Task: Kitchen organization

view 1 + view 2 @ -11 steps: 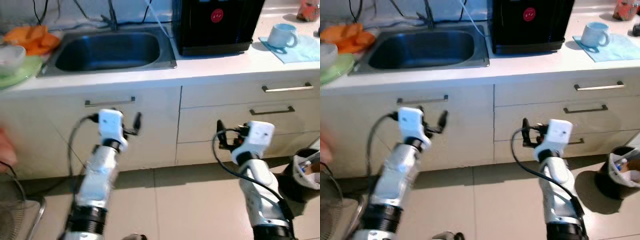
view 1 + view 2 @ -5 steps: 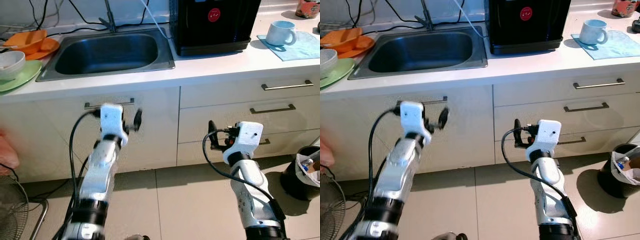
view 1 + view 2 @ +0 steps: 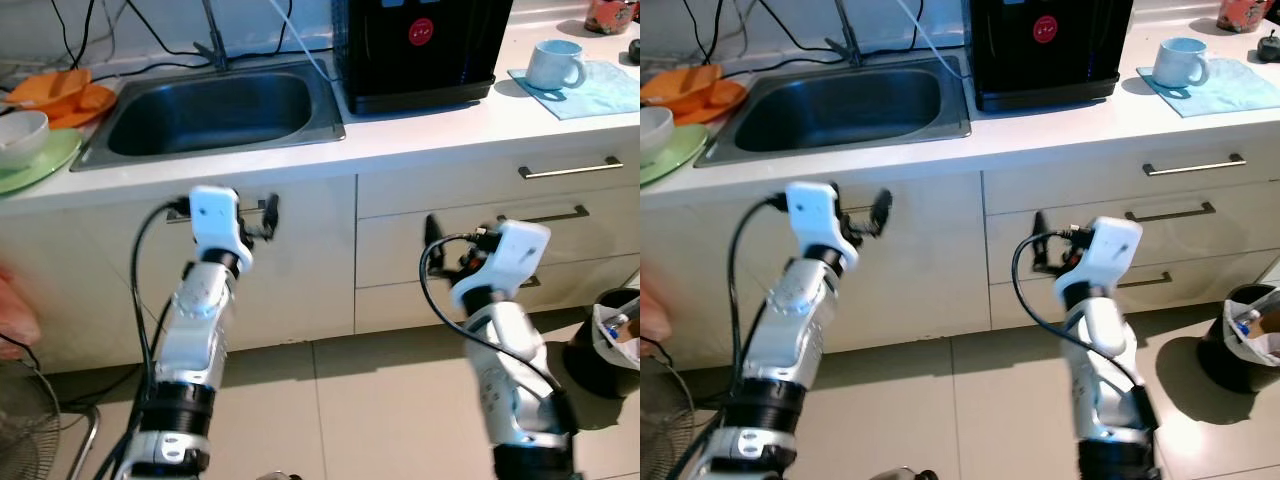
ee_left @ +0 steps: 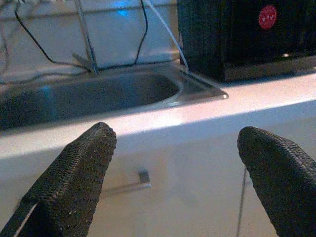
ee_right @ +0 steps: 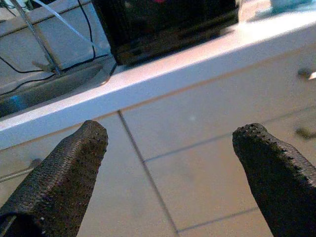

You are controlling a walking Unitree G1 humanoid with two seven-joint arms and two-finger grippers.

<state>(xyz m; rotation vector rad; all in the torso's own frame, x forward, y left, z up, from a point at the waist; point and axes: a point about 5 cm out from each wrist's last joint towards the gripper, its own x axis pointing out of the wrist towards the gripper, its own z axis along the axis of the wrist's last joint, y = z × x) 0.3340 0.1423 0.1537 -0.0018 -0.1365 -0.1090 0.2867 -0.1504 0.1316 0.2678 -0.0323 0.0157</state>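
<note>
A green plate [image 3: 45, 160] with a white bowl [image 3: 22, 123] sits at the counter's left end beside the sink [image 3: 215, 105]. The left gripper [image 4: 177, 177], fingers spread wide, hovers before the cabinet under the sink. The right gripper [image 5: 173, 173], equally wide, faces the drawers [image 3: 560, 215] below the blue mug [image 3: 553, 64].

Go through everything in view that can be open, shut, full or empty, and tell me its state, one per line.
left pincer: open, holding nothing, facing the cabinet below the sink
right pincer: open, holding nothing, facing the drawers
sink: empty
cabinet door: shut
top drawer: shut
middle drawer: shut
mug: upright on the blue cloth
bin: holds rubbish
</note>
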